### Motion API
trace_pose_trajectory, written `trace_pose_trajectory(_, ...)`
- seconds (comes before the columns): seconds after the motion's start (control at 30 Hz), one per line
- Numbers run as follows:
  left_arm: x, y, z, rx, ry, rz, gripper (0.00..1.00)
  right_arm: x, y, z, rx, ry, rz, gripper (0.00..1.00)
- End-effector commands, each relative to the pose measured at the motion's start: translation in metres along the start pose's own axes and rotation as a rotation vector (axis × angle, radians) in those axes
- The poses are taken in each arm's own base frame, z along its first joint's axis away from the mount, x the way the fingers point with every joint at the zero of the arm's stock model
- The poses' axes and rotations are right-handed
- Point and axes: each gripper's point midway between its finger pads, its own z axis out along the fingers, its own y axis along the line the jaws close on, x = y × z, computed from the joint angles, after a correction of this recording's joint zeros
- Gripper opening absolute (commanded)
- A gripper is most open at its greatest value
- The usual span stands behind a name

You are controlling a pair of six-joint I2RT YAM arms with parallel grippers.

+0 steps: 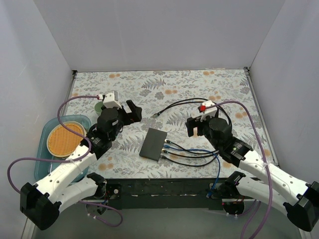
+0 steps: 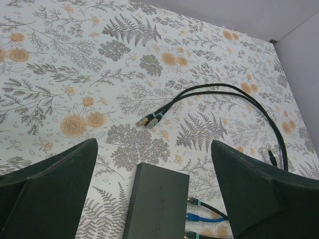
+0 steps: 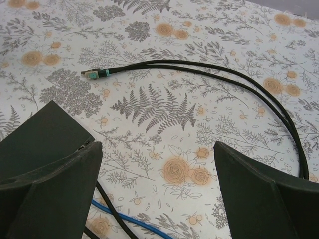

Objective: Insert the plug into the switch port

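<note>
At table [image 1: 139,84] centre lay the grey switch box [image 1: 153,143], several cables [image 1: 192,158] attached; two loose plugs [image 2: 149,120] lay beyond. Left gripper [image 1: 133,111] and right gripper [image 1: 193,127] stood spread wide, empty.

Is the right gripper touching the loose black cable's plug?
Apart. The right wrist view shows the plug lying on the table, a bare stretch separating it from the open right gripper.

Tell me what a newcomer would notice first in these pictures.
The flat dark grey box sits mid-table, with black and blue cables plugged into its right edge. Beyond it two loose plugs lie side by side on the floral cloth, and the left gripper and right gripper hang open either side.
</note>
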Motion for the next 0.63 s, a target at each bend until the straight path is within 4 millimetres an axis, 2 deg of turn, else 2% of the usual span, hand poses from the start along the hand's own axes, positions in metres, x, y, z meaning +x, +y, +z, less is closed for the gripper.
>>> trace_pose_trajectory(0.0,-0.015,0.005,-0.002,-0.007,-0.095,0.033,0.98,-0.023,-0.012,0.007,0.08,-0.12,0.047,0.99)
trace_pose_trajectory(0.1,-0.013,0.011,-0.001,-0.025,-0.109,0.048,0.98,-0.009,-0.036,0.01,0.227,-0.081,0.019,0.99)
trace_pose_trajectory(0.17,-0.016,0.012,0.001,-0.02,-0.146,0.058,0.98,-0.004,-0.062,0.005,0.378,-0.049,-0.025,0.99)
trace_pose_trajectory(0.23,-0.021,0.025,0.002,-0.087,-0.193,0.038,0.98,0.003,-0.084,-0.001,0.506,0.001,-0.129,0.98)
trace_pose_trajectory(0.27,-0.024,0.03,0.003,-0.118,-0.217,0.012,0.98,0.004,-0.089,-0.001,0.534,0.005,-0.156,0.99)
trace_pose_trajectory(0.3,-0.022,0.046,0.005,-0.198,-0.247,-0.029,0.98,0.003,-0.091,-0.002,0.541,-0.002,-0.177,0.98)
trace_pose_trajectory(0.33,-0.021,0.049,0.007,-0.217,-0.252,-0.031,0.98,0.005,-0.088,-0.001,0.511,0.0,-0.226,0.99)
trace_pose_trajectory(0.4,-0.021,0.053,0.01,-0.245,-0.259,-0.024,0.98,0.01,-0.086,0.0,0.48,-0.056,-0.203,0.99)
trace_pose_trajectory(0.43,-0.019,0.057,0.013,-0.276,-0.252,-0.018,0.98,0.005,-0.086,-0.004,0.475,-0.099,-0.176,0.99)
trace_pose_trajectory(0.47,-0.015,0.06,0.014,-0.293,-0.227,-0.008,0.98,0.015,-0.087,-0.006,0.472,-0.105,-0.192,0.99)
trace_pose_trajectory(0.5,-0.017,0.058,0.016,-0.294,-0.221,-0.008,0.98,0.002,-0.088,-0.011,0.468,-0.174,-0.174,0.98)
trace_pose_trajectory(0.6,-0.012,0.062,0.018,-0.315,-0.216,-0.019,0.98,0.005,-0.083,-0.012,0.397,-0.229,-0.266,0.99)
